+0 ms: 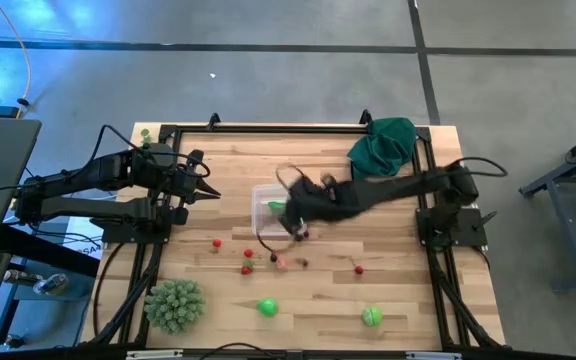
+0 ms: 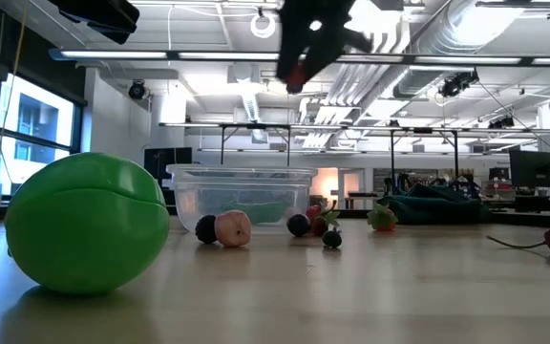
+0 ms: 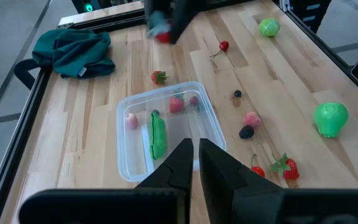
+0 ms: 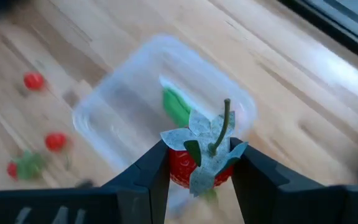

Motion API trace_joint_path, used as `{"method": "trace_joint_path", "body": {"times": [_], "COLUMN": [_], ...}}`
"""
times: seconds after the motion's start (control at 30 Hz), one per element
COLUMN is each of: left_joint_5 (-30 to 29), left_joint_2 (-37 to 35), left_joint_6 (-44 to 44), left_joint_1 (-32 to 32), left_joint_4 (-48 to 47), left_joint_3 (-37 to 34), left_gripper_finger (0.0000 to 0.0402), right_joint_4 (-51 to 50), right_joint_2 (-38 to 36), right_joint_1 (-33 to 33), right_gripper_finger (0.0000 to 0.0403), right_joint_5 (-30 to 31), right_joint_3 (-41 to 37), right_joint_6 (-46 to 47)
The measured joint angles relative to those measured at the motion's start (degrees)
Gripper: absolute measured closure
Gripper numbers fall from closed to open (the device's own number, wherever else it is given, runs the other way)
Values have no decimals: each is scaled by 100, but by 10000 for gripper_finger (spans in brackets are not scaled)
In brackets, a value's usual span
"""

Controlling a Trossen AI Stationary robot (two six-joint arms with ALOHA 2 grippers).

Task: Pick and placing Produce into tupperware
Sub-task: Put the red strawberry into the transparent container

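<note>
The tupperware (image 3: 199,118) is a clear, rounded container on the table's middle (image 1: 264,205). Inside it lie a green pea pod (image 3: 158,134) and small pink and red pieces. My right gripper (image 4: 197,165) reaches in from the table's right and hangs in the air over the tupperware (image 4: 123,106), shut on a red strawberry (image 4: 194,158) with a green leafy cap. In the low view it shows high up (image 2: 299,67). My left gripper (image 3: 195,155) waits shut at the table's left (image 1: 206,190). More produce lies on the wood near the container (image 1: 247,262). My right gripper pinches the strawberry's red body (image 4: 179,168) between its two fingers (image 4: 148,177), one on each side. The leafy cap and stem (image 4: 219,134) stick out clear of the fingers. The strawberry is lifted clear, above the tupperware.
A dark green cloth (image 1: 383,145) lies at the far right corner. A pale-green spiky ball (image 1: 175,305) sits near the left front, and two bright green fruits (image 1: 267,307) (image 1: 371,316) lie along the near edge. Small red pieces (image 1: 358,268) and pink ones (image 1: 281,262) are scattered between.
</note>
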Motion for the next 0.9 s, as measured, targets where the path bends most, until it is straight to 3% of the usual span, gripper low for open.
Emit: {"method": "trace_joint_path", "body": {"times": [0.2,0.4,0.9], "left_joint_5": [0,0,0], "left_joint_2": [-2,-1,-2], "left_joint_6": [0,0,0], "left_joint_1": [0,-1,0], "left_joint_4": [2,1,1], "left_joint_3": [-2,-2,-2], "left_gripper_finger": [382,382,383], "right_joint_4": [1187,1464,1694], "right_joint_2": [387,1171,1790], "right_joint_1": [-981,-1321,-1264], "right_gripper_finger": [274,274,274], "right_joint_5": [-1479,-2573,-3063], "right_joint_3": [-287,-296,-285], "right_joint_6": [-1154,-1744,-2317]}}
